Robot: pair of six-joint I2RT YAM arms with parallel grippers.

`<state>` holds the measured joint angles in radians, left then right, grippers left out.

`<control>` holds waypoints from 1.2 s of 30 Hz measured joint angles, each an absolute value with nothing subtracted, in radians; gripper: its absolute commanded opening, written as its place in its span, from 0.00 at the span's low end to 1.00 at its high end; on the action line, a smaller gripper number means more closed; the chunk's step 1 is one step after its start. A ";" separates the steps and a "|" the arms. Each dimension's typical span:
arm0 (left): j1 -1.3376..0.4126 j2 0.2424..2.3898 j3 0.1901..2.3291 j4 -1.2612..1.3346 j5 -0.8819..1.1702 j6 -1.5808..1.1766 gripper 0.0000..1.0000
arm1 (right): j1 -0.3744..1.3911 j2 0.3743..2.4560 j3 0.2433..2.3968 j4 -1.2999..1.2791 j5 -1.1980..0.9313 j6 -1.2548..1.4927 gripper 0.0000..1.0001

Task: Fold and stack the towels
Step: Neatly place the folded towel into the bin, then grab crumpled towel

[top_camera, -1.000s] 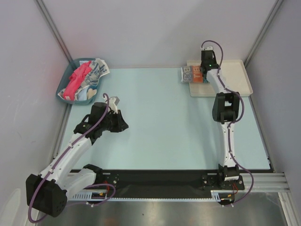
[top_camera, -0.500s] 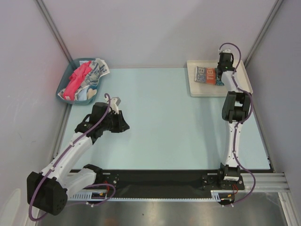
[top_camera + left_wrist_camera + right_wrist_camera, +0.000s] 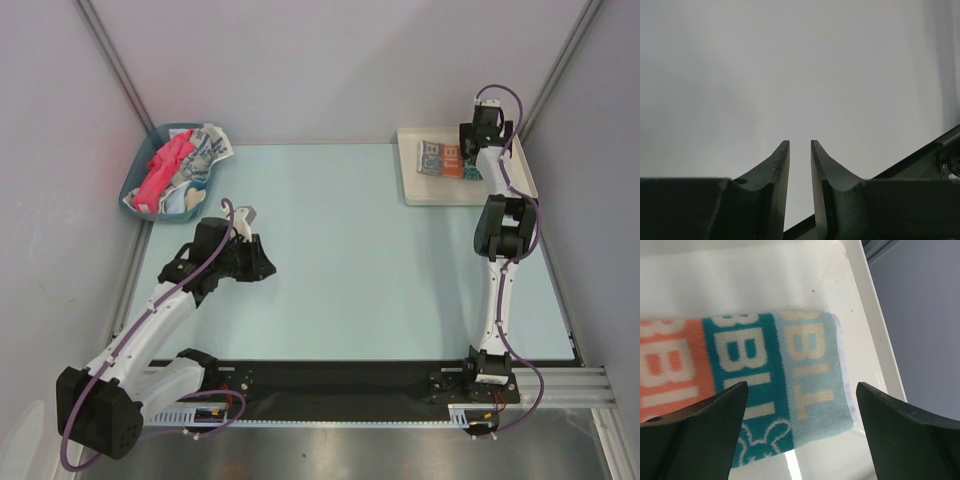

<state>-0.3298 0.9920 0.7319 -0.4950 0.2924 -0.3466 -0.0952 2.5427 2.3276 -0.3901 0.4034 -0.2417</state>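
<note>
A folded teal, white and orange lettered towel lies flat in the white tray. In the right wrist view this towel sits below and between the wide-apart fingers. My right gripper hovers open just above the towel's pale-blue end and holds nothing. A red-pink towel, a blue-and-white patterned towel and a pale blue towel are heaped in the teal bin. My left gripper hangs over the table's left part, jaws a narrow gap apart, empty.
The pale table runs between the bin at the back left and the tray at the back right. Grey walls close off the left, back and right sides. A black rail carries both arm bases at the near edge.
My right gripper carried the lettered towel further into the tray, opened wide and let it go. The left jaws parted slightly; the left arm stayed put.
</note>
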 measured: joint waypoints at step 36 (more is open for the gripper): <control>0.222 2.127 1.943 -0.513 -0.344 -0.709 0.57 | 0.571 1.515 1.008 -0.173 0.024 0.348 0.95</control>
